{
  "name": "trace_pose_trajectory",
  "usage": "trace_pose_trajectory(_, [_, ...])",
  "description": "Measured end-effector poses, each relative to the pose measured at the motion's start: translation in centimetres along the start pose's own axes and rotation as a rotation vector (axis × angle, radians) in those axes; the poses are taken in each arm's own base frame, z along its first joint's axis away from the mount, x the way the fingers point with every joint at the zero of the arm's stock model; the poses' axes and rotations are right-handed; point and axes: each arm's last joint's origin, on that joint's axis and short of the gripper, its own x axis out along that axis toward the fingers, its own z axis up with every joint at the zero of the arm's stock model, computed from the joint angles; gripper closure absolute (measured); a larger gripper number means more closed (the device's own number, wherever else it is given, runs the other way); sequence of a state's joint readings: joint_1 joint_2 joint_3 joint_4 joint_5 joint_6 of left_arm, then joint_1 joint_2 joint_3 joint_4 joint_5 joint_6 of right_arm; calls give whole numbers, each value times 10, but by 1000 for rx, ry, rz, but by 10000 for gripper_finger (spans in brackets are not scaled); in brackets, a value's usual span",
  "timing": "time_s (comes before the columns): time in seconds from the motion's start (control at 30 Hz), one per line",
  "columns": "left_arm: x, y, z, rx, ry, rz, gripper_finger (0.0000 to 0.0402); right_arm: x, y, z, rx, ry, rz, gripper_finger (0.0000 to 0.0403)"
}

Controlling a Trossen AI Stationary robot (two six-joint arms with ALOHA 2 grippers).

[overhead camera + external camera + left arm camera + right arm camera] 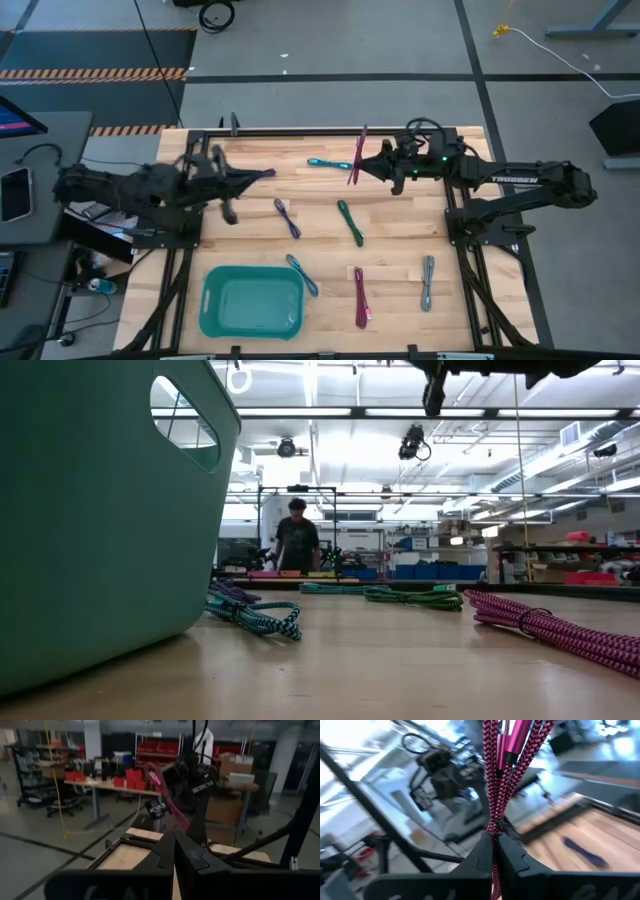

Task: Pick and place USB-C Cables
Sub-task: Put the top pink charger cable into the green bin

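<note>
From overhead I see the whole worktop (400, 300). My right claw (360, 165) is lifted at the far edge and clamped on a magenta cable (357, 155). My left claw (268, 174) is pinched fully shut, and a purple cable lies partly behind it.

The right wrist camera gives what the overhead cannot: the held cable (500, 775) is a pink-and-black braided bundle, several strands gathered at a knot just above the closed fingers (482, 855), with smooth magenta plug sleeves among them. The left wrist camera looks past its own shut fingers (165, 852) at the other arm with the pink cable (162, 785) dangling from it.

Counting cables lying on the wood from above, I get seven:
- cyan cable (320, 162)
- purple cable (288, 217)
- second purple cable
- green cable (350, 222)
- teal cable (302, 274)
- second magenta cable (360, 297)
- grey cable (428, 283)

There is one teal bin (252, 302) at the near left, with the teal cable touching its corner.

The low camera shows the bin wall (100, 510), five of those bundles and a person (297, 540) far back in the room.
</note>
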State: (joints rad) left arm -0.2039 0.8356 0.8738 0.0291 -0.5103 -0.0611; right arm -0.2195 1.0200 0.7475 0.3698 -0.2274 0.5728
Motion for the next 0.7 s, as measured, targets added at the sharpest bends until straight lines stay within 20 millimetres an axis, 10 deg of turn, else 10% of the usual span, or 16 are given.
trace_pose_trajectory(0.43, [116,-49,28,123,65,-135,233,6,43,-23,-23,74,229,396])
trace_pose_trajectory(0.7, [154,-63,21,109,96,-215,153,4,68,-32,-65,59,332,396])
